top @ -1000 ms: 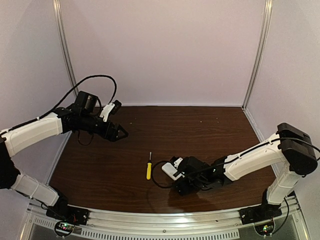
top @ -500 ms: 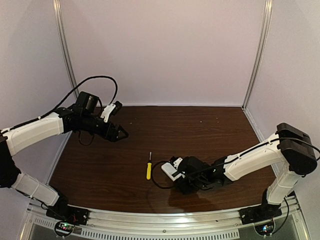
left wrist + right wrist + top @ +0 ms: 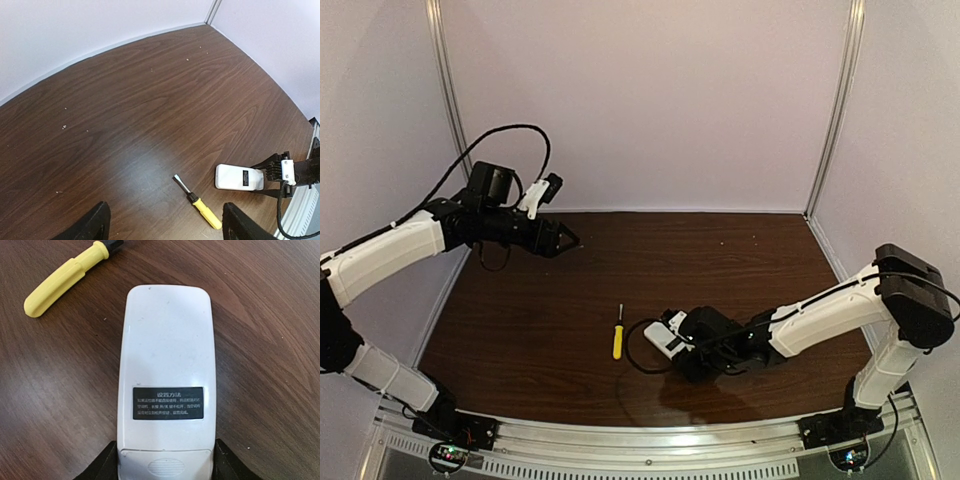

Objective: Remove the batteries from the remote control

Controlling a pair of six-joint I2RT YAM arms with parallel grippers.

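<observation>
The white remote control point(image 3: 167, 370) lies back side up on the dark wooden table, its dark label showing and its battery lid point(image 3: 165, 466) closed at the near end. It also shows in the top view point(image 3: 663, 338) and the left wrist view point(image 3: 239, 177). My right gripper point(image 3: 166, 460) is shut on the lid end of the remote, with a finger point(image 3: 102, 465) against each side; it also shows in the top view point(image 3: 688, 350). My left gripper point(image 3: 568, 243) is open and empty, raised over the far left of the table. The batteries are hidden.
A yellow-handled screwdriver point(image 3: 617, 340) lies just left of the remote, blade pointing away; it also shows in the left wrist view point(image 3: 202, 205) and the right wrist view point(image 3: 70, 277). A black cable point(image 3: 642, 365) loops by the remote. White walls enclose the table.
My left gripper has risen and swung a little toward the back wall. The right gripper has stayed on the remote, which has barely shifted.
</observation>
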